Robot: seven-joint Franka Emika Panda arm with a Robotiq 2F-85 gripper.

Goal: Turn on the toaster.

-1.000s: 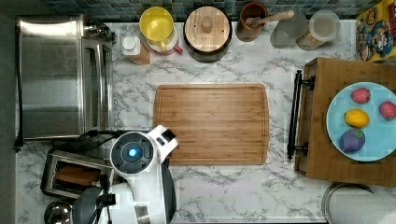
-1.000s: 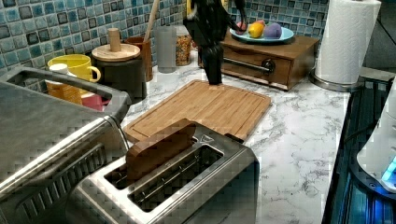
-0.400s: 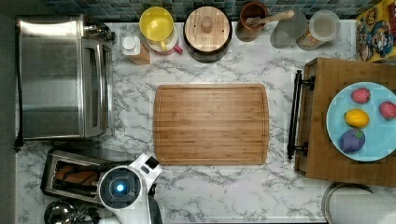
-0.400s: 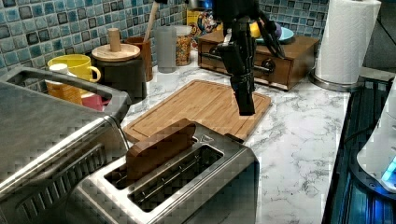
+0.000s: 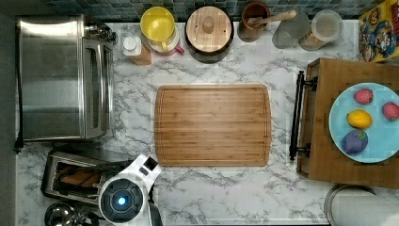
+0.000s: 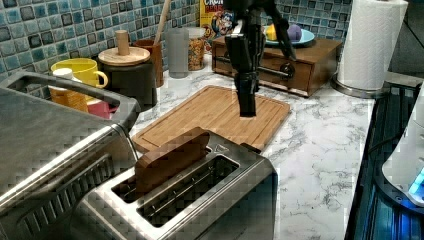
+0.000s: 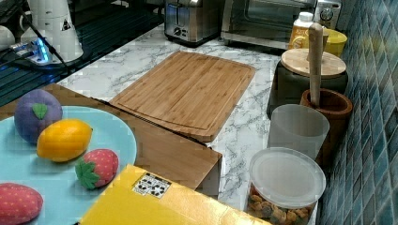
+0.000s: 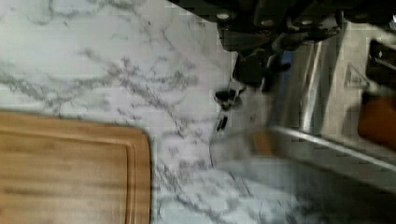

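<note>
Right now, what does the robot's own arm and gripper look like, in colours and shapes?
In the top view, the arm is glossy white with a round black end cap and a glowing blue light at its centre. In the left view, the gripper is a long, narrow black piece hanging from dark wrist hardware.

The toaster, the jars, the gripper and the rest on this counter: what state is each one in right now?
toaster: bread standing high in one slot, not pushed down.
toaster oven: door shut.
cereal jar: lid on.
dark canister: wooden lid on.
cutting board: bare.
blue plate: carries four toy fruits.
gripper: hanging above the counter between the cutting board and the toaster.
</note>
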